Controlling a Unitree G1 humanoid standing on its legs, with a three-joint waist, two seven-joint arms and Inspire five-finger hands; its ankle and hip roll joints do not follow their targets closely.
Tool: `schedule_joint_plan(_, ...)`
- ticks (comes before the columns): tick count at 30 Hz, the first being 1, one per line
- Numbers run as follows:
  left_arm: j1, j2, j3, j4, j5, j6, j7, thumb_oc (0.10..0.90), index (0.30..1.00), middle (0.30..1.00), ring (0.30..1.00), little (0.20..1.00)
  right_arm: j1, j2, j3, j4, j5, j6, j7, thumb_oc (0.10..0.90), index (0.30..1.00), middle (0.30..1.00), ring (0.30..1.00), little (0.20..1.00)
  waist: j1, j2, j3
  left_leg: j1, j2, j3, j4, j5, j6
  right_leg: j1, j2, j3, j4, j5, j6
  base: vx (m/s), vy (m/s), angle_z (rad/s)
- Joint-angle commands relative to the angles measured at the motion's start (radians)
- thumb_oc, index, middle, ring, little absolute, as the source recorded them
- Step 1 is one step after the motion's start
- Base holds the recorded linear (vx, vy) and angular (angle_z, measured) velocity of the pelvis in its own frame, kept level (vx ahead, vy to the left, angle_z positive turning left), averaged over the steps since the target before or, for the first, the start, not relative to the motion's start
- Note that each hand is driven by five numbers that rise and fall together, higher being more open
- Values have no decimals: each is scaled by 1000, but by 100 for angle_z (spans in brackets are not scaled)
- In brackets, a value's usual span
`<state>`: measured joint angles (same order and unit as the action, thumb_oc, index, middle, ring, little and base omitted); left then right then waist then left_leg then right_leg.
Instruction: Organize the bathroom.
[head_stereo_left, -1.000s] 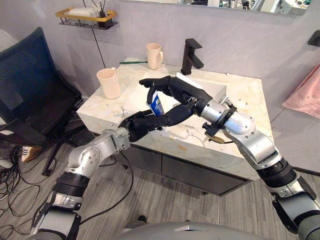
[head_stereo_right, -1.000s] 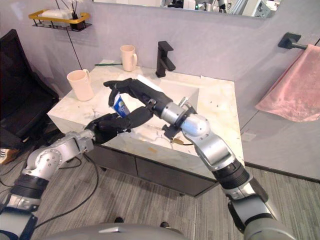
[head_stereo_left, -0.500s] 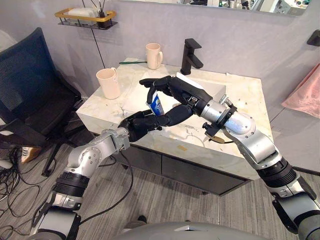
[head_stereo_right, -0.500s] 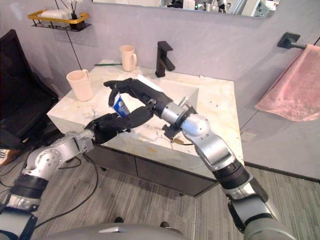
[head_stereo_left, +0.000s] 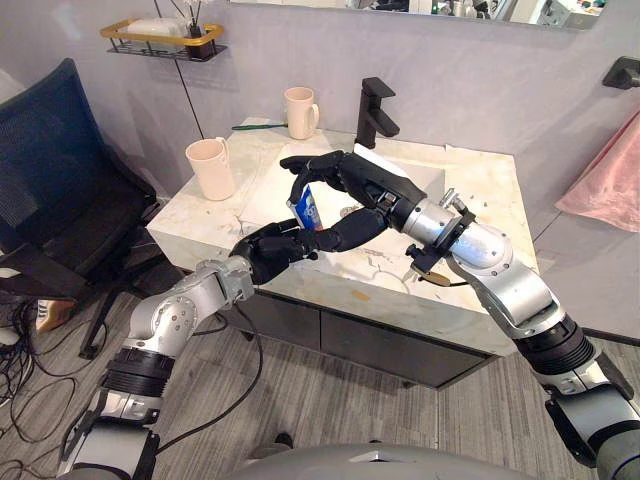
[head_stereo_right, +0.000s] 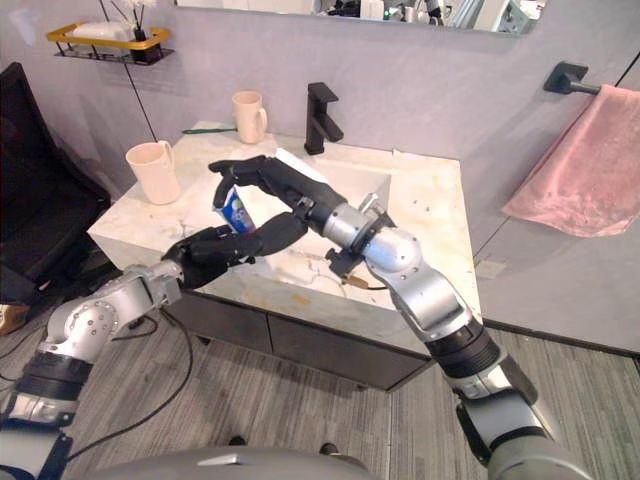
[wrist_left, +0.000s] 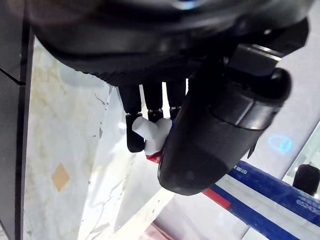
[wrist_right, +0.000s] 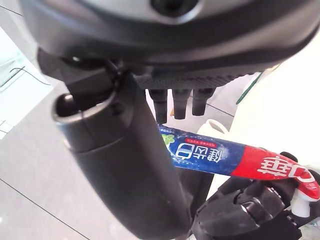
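1. Toothpaste tube (head_stereo_left: 309, 207), blue and white with a red end and a white cap, is held upright above the front of the marble counter (head_stereo_left: 480, 290), between the robot's two hands
2. Right hand (head_stereo_left: 340, 175) reaches in from the right, its fingers and thumb open beside the tube's upper, blue part; the right wrist view shows the tube (wrist_right: 235, 159) crossing just past the fingertips (wrist_right: 180, 105)
3. Left hand (head_stereo_left: 275, 248) comes up from the lower left, its fingers pinching the tube's lower end; in the left wrist view the white cap (wrist_left: 150, 135) sits between the thumb and the fingers (wrist_left: 135, 127)
4. Sink (head_stereo_left: 415, 172) lies behind the hands, with a black tap (head_stereo_left: 375, 108) at its back edge
5. One cream mug (head_stereo_left: 209, 167) stands near the counter's left edge, and a second mug (head_stereo_left: 299, 111) stands at the back, with a green toothbrush (head_stereo_left: 258, 125) lying beside it
6. Yellow-rimmed wall shelf (head_stereo_left: 160, 41) hangs at the upper left, a dark office chair (head_stereo_left: 50, 190) stands left of the counter, and a pink towel (head_stereo_right: 575, 160) hangs at the right
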<state>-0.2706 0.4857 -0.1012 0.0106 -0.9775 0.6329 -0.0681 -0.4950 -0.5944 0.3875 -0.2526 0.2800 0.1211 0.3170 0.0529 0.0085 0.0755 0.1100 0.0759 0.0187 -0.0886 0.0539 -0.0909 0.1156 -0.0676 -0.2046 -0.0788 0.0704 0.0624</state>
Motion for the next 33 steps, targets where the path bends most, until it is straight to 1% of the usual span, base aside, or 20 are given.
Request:
schedule_joint_plan(1,-43,41,38,8,-11,-76,-33,400,300,300,300,300,-72,-17,-68,-85,4,-90,-33,800,900,900,900,900,16,-1,-75,13,45,58,44,-50,-23,12,-67,13,60,-101,79,0,0,0)
schedule_joint_plan(4,-46,35,32,7,-10,-79,-26,400,300,300,300,300,-80,-8,-60,-85,18,-82,-33,800,900,900,900,900,17,-2,-74,13,45,57,45,-50,-23,11,-66,14,63,-103,78,0,0,0)
schedule_joint_plan(5,-47,35,32,7,-10,-78,-25,400,300,300,300,300,-82,-7,-59,-84,18,-82,-33,778,867,867,867,867,17,-2,-75,13,45,57,45,-50,-23,11,-66,14,63,-103,78,0,0,0)
schedule_joint_plan(6,-49,35,32,7,-10,-77,-24,400,300,300,300,300,-84,-6,-58,-82,21,-82,-31,745,818,818,818,818,18,-2,-75,14,46,56,45,-50,-23,11,-66,13,63,-102,78,0,0,0)
schedule_joint_plan(8,-49,32,32,8,-7,-76,-24,400,300,300,300,300,-86,-3,-57,-82,28,-79,-28,425,338,338,338,338,18,-3,-75,13,45,55,45,-50,-23,11,-66,13,63,-103,77,0,0,0)
schedule_joint_plan(9,-50,31,32,9,-6,-76,-24,400,300,300,300,300,-86,-2,-56,-82,29,-79,-26,400,300,300,300,300,18,-2,-76,13,45,55,45,-50,-23,11,-65,14,63,-103,77,0,0,0)
schedule_joint_plan(19,-57,31,27,6,-15,-71,-13,400,300,300,300,300,-108,13,-46,-82,30,-64,-41,400,300,300,300,300,23,-2,-77,13,45,52,46,-50,-23,13,-66,9,63,-103,76,0,0,0)
schedule_joint_plan(27,-52,30,32,6,-7,-73,-12,400,300,300,300,300,-101,17,-49,-82,28,-72,-42,400,300,300,300,300,23,-2,-78,14,45,53,44,-50,-22,13,-67,8,63,-103,76,0,0,0)
schedule_joint_plan(28,-52,32,32,7,0,-73,-5,552,528,528,528,528,-101,16,-50,-83,29,-73,-43,400,300,300,300,300,24,-2,-77,13,44,52,45,-50,-21,13,-66,9,63,-103,75,0,0,0)
schedule_joint_plan(29,-53,33,32,9,2,-70,2,800,900,900,900,900,-101,15,-51,-83,30,-73,-44,400,300,300,300,300,24,-2,-77,13,44,52,46,-50,-21,13,-67,9,63,-103,75,0,0,0)
schedule_joint_plan(33,-50,37,37,8,16,-47,-2,800,900,900,900,900,-97,15,-58,-83,29,-77,-43,400,300,300,300,300,25,-2,-79,13,45,52,47,-51,-21,14,-67,7,62,-102,76,0,0,0)
